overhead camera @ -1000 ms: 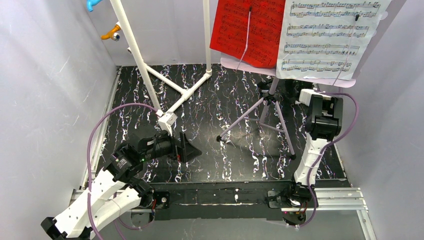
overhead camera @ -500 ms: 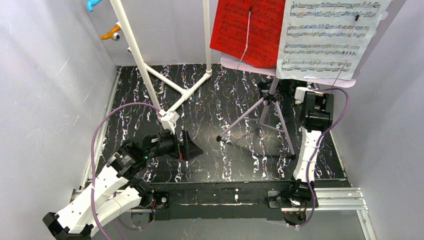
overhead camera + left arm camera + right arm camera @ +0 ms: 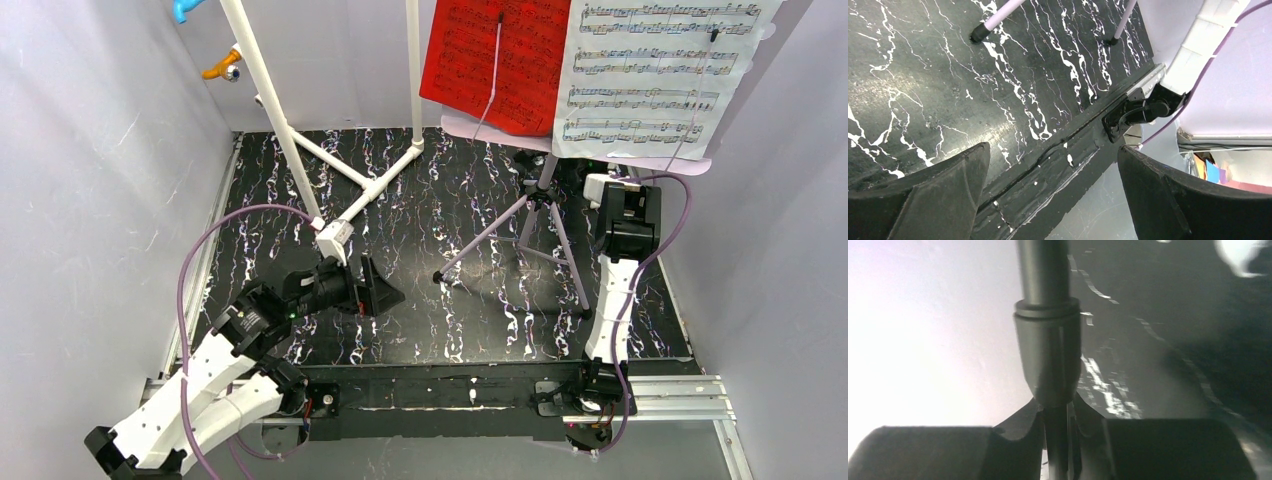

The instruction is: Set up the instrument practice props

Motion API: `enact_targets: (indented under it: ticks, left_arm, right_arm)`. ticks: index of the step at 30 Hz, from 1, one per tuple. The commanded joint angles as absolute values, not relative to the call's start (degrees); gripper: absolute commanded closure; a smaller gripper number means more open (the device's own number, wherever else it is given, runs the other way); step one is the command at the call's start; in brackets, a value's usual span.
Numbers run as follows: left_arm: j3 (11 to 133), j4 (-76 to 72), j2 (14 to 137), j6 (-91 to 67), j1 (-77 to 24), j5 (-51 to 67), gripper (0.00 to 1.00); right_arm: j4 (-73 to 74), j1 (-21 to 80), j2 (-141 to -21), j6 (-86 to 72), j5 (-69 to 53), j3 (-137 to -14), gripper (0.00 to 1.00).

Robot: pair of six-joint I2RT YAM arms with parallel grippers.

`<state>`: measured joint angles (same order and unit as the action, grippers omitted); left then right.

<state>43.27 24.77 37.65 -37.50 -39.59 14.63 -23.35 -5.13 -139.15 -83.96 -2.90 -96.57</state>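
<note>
**Grip only visible up close**

Wrist cam: right gripper (image 3: 1058, 440) clamped on the microphone stand (image 3: 1048, 350) pole. From above: hidden under the lilac music stand (image 3: 475, 128), back right. Elsewhere, left gripper (image 3: 375, 290) gaping wide, well above the table (image 3: 450, 300).

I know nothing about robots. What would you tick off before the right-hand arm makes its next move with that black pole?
1. Right jaws gripping the microphone stand: ok, they look closed around its thin pole.
2. Left jaws out of the way: ok, wide open, empty, apart from the props.
3. Red sheet and white sheet in place: ok, both rest on the music stand.
4. Music stand upright on its legs: ok.
5. Room around the microphone stand's base: cannot tell, the base is hidden in every view.
</note>
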Motion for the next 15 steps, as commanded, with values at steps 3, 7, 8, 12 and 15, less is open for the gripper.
enact_targets:
  ticks: [3,7,8,12,15]
  left_arm:
    - [47.43,20.66,42.25,-36.15,-39.45,11.67,0.02]
    - [47.91,15.05,44.83,-35.76,-39.46,9.57,0.02]
    - [48.09,13.14,45.86,-35.26,-39.46,8.81,0.02]
    - [48.04,3.18,51.34,-32.48,-39.44,4.32,0.02]
    - [48.89,-4.63,56.03,-30.48,-39.46,1.26,0.02]
  right_arm:
    - [-28.01,-4.06,-137.67,-92.15,-3.02,-101.13,0.89]
    - [-27.53,-2.94,-136.12,-94.17,-4.81,-100.74,0.90]
    - [-27.53,-2.58,-135.68,-94.74,-5.35,-100.47,0.91]
    - [-31.32,-1.11,-132.46,-98.31,-7.72,-96.07,0.90]
    - [-31.74,-0.33,-130.14,-98.72,-8.18,-94.14,0.89]
